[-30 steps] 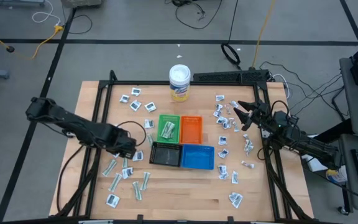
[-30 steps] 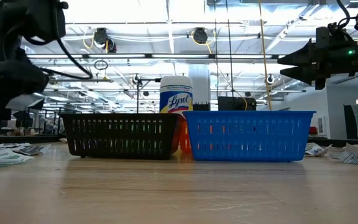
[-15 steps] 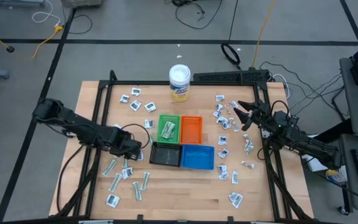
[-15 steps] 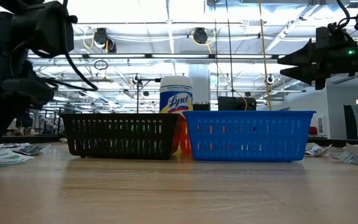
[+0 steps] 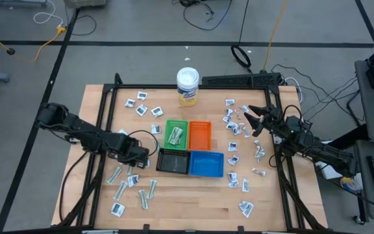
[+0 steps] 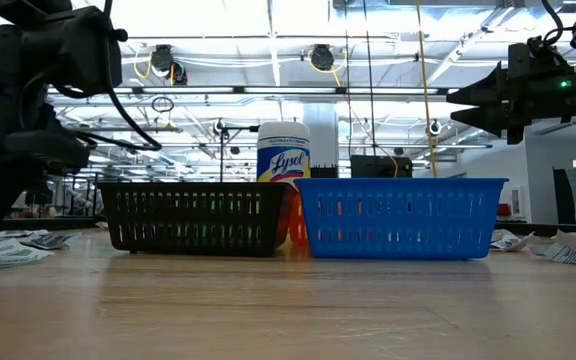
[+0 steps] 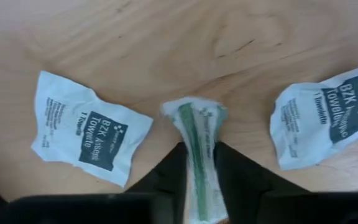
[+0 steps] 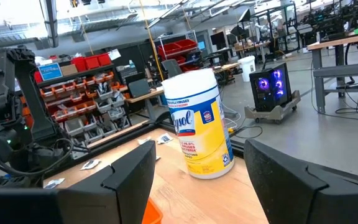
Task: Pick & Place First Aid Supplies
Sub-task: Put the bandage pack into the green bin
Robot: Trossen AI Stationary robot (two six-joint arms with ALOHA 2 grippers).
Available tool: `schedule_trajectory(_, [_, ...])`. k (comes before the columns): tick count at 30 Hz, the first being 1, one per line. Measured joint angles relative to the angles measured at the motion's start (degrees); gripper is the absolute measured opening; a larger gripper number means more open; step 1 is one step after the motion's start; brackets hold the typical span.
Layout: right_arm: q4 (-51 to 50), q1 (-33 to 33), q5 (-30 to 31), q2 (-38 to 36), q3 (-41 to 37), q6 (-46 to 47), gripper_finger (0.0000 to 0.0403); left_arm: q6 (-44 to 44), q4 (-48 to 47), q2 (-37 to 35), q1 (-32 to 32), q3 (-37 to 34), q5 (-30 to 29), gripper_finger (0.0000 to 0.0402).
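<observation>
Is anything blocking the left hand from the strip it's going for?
No. In the left wrist view the wrapped strip already sits between the left hand fingers on bare wood; the two towelette packets lie off to either side.

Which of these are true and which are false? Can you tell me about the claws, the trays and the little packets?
1. The left claw pinches a slim wrapped strip. True.
2. The right claw holds a packet. False: it is open and empty, above the table.
3. The green tray has something in it. True.
4. The blue tray is full of packets. False: it looks empty.
5. The yellow-labelled tub lies tipped over. False: it stands upright.
</observation>
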Motion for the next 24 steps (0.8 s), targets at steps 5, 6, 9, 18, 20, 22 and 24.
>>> schedule_trajectory(5, [-0.02,0.00,0.00,0.00,0.00,0.02,0.0243,0.14,0.03,0.00,-1.01,-0.02,-0.63,0.0009])
schedule_trajectory(6, [-0.02,0.00,0.00,0.00,-0.02,0.01,0.0243,-0.04,0.06,0.00,-1.16,-0.02,-0.86,0.0007])
schedule_trajectory(9, [-0.02,0.00,0.00,0.00,-0.01,0.02,0.0243,0.23,0.02,-0.43,-1.17,-0.12,-0.88,0.0009])
schedule_trajectory(18, [0.00,0.00,-0.01,0.00,0.00,0.01,0.0243,-0.42,-6.31,-6.01,-0.95,3.30,-1.16,0.0003])
schedule_trajectory(20, [-0.02,0.00,-0.01,0.00,-0.01,0.00,0.0242,-0.88,-8.18,-7.25,-0.81,4.58,-1.23,0.0003])
schedule_trajectory(22, [0.00,0.02,0.00,0.00,0.00,0.00,0.0242,-1.21,-11.28,-7.84,-0.54,6.22,-1.30,0.0002])
schedule_trajectory(24, [-0.02,0.00,0.00,0.00,0.00,0.00,0.0242,-1.32,-14.40,-8.36,-0.13,8.09,-1.34,0.0003])
